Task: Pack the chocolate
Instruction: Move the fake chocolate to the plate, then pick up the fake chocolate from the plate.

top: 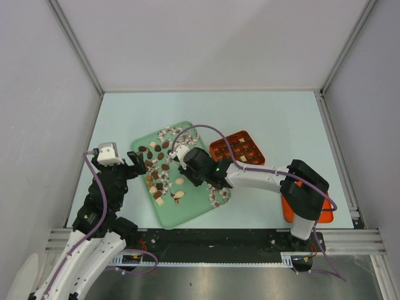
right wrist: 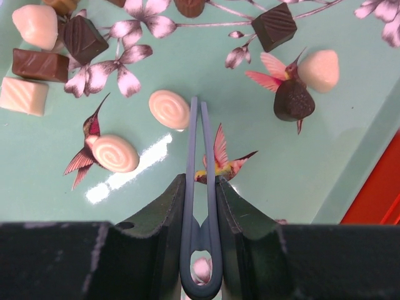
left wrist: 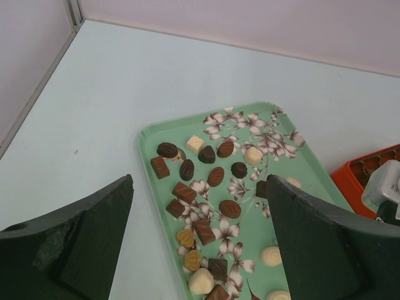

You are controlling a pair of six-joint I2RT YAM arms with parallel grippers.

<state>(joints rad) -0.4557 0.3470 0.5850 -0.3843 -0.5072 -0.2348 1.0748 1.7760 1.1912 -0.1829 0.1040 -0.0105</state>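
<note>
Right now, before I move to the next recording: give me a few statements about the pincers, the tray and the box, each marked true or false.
1. The right pincer is shut on slim blue-grey tweezers. True.
2. The left pincer holds a chocolate. False: it is open and empty.
3. The tweezers grip a piece. False: their tips are empty, beside a cream swirl-topped oval chocolate.
4. Many bite-size chocolates lie on the green floral tray. True.
5. The orange gridded plastic box sits left of the tray. False: it is at the tray's right.
</note>
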